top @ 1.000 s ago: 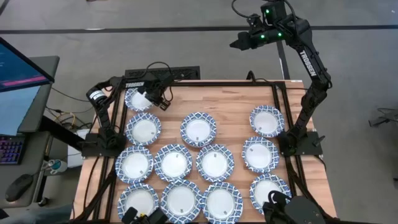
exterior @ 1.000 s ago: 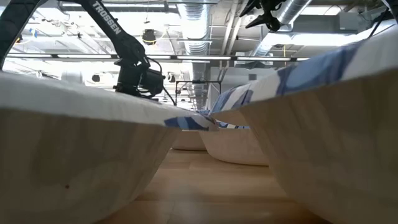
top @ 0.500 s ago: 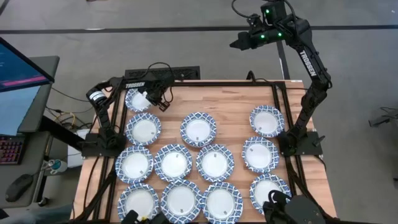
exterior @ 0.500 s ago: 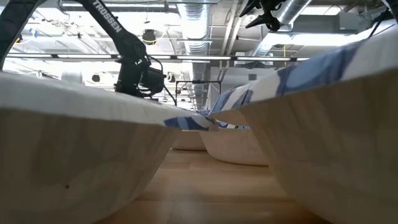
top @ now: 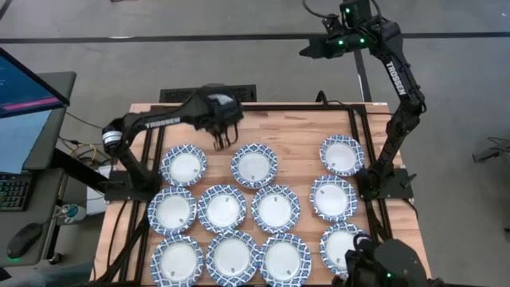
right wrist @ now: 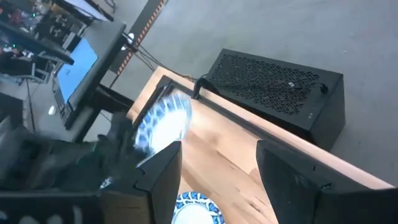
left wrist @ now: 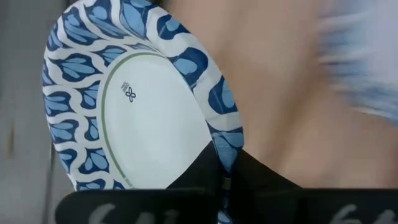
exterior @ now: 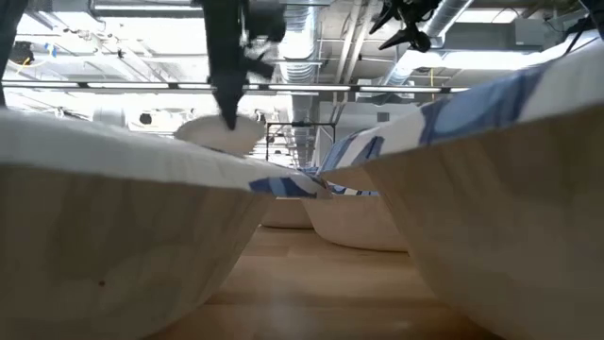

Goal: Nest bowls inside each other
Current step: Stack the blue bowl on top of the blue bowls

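Note:
Several blue-rimmed white bowls (top: 253,165) rest on their bases on the wooden table (top: 295,127). My left gripper (top: 222,135) hangs over the far part of the table, left of the middle, shut on one more bowl (left wrist: 137,106). In the low view that bowl (exterior: 223,133) floats above the others; in the high view my hand hides it. My right gripper (top: 307,52) waits high beyond the table's far edge, open and with nothing between its fingers (right wrist: 217,168). My left gripper pinches the bowl's patterned rim (left wrist: 226,152) between its two fingers, one on the inner side and one on the underside. The fingers come steeply from above. The bowl is lifted clear of the table and tilted, sticking out sideways from the fingertips.
A black perforated box (right wrist: 273,87) sits just beyond the table's far edge. A monitor (top: 24,88) and keyboard stand off the left side. Bare wood lies along the far edge (top: 295,127) between the bowls. Both arm bases (top: 382,183) stand at the table's sides.
My left gripper has taken the bowl from the table's far left corner, risen with it and swung toward the table's right, rolling as it went. That bowl now hangs clear of the table, and its old spot is bare.

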